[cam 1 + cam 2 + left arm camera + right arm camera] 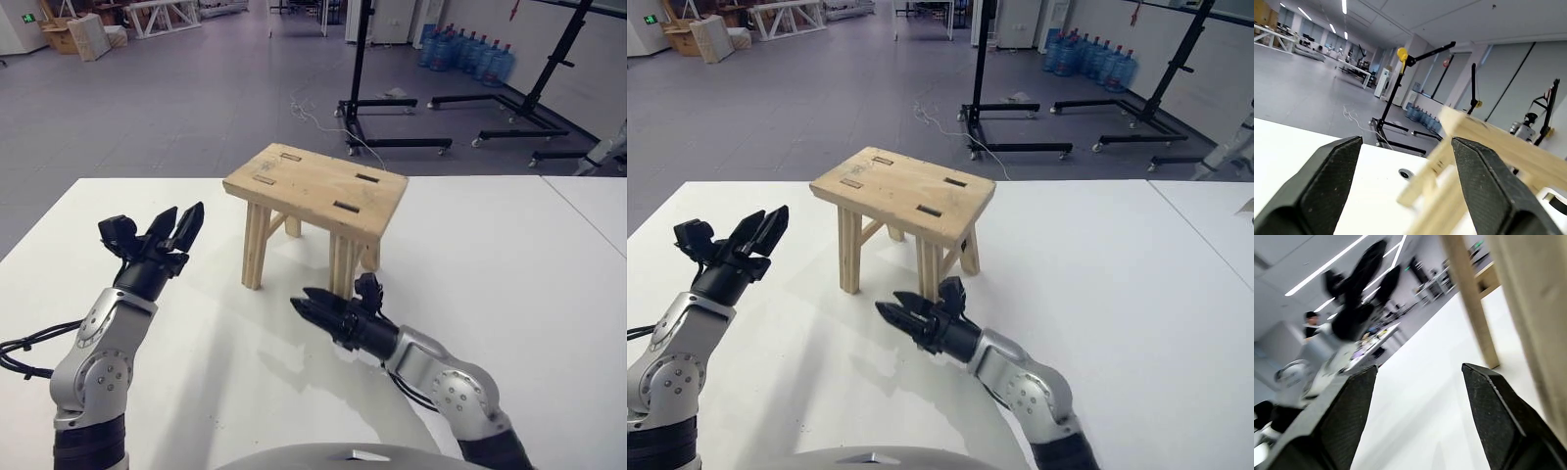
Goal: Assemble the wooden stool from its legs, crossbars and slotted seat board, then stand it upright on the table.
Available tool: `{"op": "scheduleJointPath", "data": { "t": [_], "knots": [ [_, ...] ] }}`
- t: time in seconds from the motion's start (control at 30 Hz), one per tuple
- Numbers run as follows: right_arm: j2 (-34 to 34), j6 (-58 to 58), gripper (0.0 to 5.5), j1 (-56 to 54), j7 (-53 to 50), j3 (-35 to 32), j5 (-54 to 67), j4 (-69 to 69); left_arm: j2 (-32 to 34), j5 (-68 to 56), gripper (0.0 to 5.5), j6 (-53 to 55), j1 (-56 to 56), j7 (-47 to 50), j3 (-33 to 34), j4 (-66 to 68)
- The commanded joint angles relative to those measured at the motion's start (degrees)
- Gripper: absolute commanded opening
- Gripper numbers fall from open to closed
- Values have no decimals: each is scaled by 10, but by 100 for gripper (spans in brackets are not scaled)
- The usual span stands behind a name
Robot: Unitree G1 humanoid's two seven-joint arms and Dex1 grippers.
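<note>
The wooden stool (315,191) stands upright on the white table (509,284), its slotted seat board on top and legs and crossbars below. My left gripper (183,226) is raised to the stool's left, apart from it, open and empty. My right gripper (306,307) hovers low in front of the stool's near leg (343,264), open, pointing left, holding nothing. In the left wrist view the stool (1484,147) shows beyond the open fingers (1484,186). In the right wrist view the stool's legs (1469,298) stand close, with the left gripper (1359,284) farther off.
Black wheeled stands (392,103) and blue water bottles (470,54) stand on the floor beyond the table. A cable (29,348) trails on the floor beyond the table's far edge. A second white table (598,211) adjoins at the right.
</note>
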Motion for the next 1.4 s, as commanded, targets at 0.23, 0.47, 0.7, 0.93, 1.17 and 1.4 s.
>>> {"op": "scheduleJointPath", "data": {
  "t": [0.23, 0.47, 0.7, 0.93, 1.17, 1.4],
  "knots": [
    [27, -134, 318, -190, 106, -64, -110, 290, 21, 9, 335, 23, -1, -111, -69, -32],
    [20, -97, 318, -171, 180, -81, -65, 190, -5, 19, 335, -11, -37, -91, -59, -55],
    [120, -312, 318, -178, 55, -89, -192, 46, -50, 237, 335, -133, -132, -4, -114, -33],
    [180, -523, 318, -193, -139, -86, -426, 126, -99, 438, 335, -233, -175, 82, -177, 64],
    [172, -577, 349, -211, -188, -78, -449, 170, -121, 507, 336, -292, -181, 109, -186, 98],
    [160, -579, 382, -228, -180, -68, -443, 174, -142, 520, 336, -304, -183, 125, -181, 97]
  ]
}}
